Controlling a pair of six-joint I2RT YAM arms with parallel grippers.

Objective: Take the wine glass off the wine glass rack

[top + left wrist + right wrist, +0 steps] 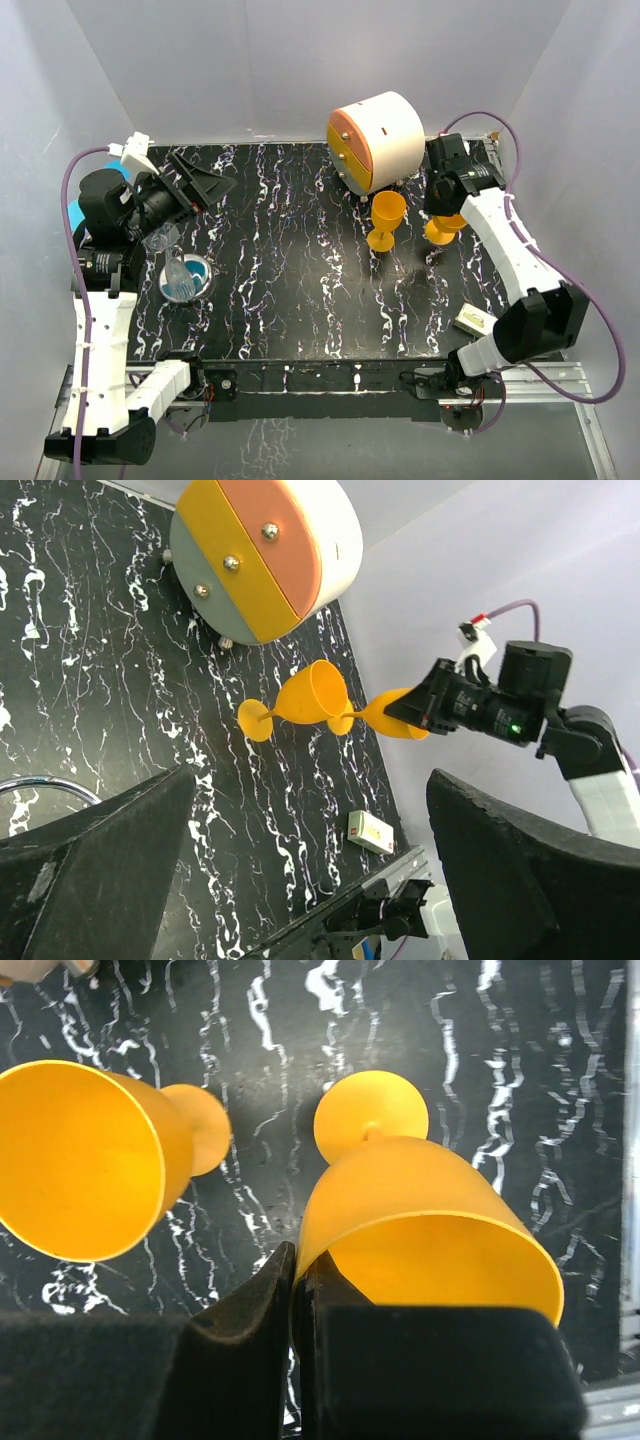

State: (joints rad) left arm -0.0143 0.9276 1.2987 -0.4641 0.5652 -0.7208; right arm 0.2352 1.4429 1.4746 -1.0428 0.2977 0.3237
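From the top, the left gripper [212,186] is wide open and empty. The wine glass [160,238] is at the rack [186,277], near that gripper. The left wrist view shows the same wide gap. In the right wrist view, the right gripper [295,1290] pinches the rim of an orange cup [420,1220].

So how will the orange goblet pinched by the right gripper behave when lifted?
Probably light and stiff: the orange goblet looks like thin moulded plastic. The right gripper pinches only one spot on its rim, so it may swing or slip. With a tall bowl over a small foot, it could tip if nudged.
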